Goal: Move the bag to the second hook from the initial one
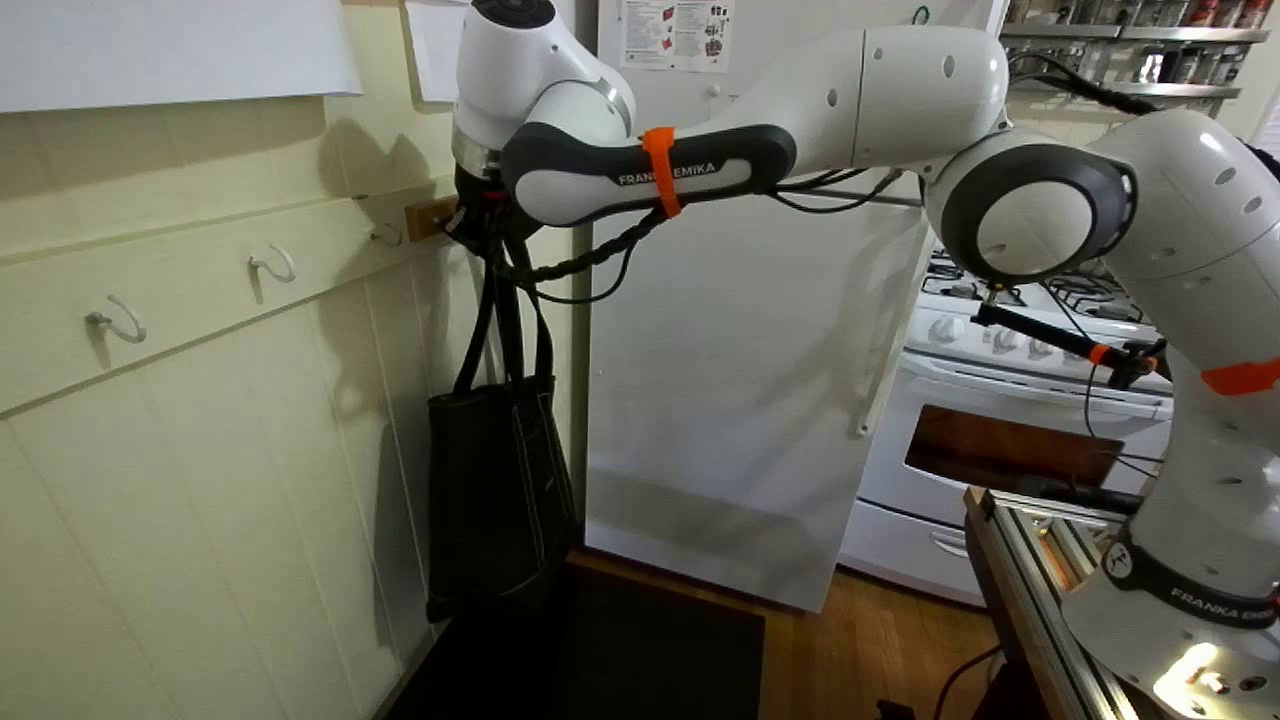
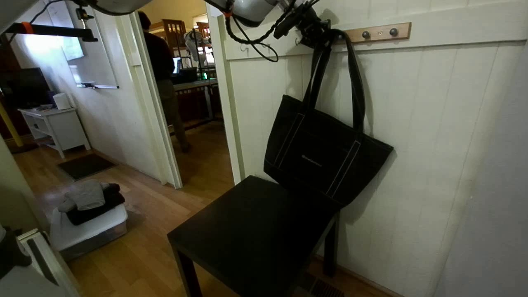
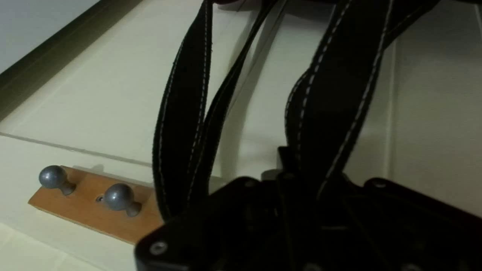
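The biggest thing is the cream wall (image 1: pixel 200 480), just behind the jaws. The white robot arm (image 1: pixel 870 110) reaches over to it, with the jaws at the very end. A white stove (image 1: pixel 1010 390) stands well apart from the jaws. A black table (image 2: pixel 247 231) is down low, below the jaws. The big black bag (image 2: pixel 321 152) hangs right under the jaws in both exterior views, near the wall, and it tips to one side in an exterior view. Its bottom is by the table (I cannot tell if the two touch). A strip of wood (image 2: pixel 377 38) is on the wall just beside the jaws. The gripper (image 3: pixel 301 169) is so dark that it is hard to see, but its jaws look close together, with one side of the bag's long straps (image 3: pixel 331 94) pinched in the middle. The other side of the straps goes past the jaws, between them and the wood. I cannot tell if the straps also hang on something. Curved hooks (image 1: pixel 137 326) stick out of the wall in a row, on the other side of the jaws from the wood. Two round grey knobs (image 3: pixel 118 195) are the smallest, on the wood near the jaws.
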You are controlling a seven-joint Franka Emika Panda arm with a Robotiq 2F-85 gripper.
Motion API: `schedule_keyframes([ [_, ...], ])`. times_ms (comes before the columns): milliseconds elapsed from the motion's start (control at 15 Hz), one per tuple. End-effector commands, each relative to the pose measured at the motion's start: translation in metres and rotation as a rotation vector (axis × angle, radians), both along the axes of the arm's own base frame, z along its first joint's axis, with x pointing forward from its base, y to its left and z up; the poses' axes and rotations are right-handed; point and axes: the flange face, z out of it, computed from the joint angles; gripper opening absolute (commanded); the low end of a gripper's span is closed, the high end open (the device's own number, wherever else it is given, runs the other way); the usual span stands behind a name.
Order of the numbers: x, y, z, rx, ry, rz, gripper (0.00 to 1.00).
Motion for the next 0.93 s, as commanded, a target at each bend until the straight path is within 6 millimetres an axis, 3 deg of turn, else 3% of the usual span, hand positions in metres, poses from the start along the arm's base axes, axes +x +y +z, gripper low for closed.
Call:
schedule_keyframes([
  [0,0.006,0.003,0.001,0.005,0.018,0.034,0.02],
  [400,0.008,-0.002,-0.007,-0.005,0.055,0.049,0.02],
  [467,0.008,-0.001,-0.009,-0.006,0.063,0.048,0.15],
  [533,0.008,0.0,-0.011,-0.009,0.068,0.047,0.34],
  [867,0.007,0.007,-0.015,-0.002,0.088,0.051,0.7],
])
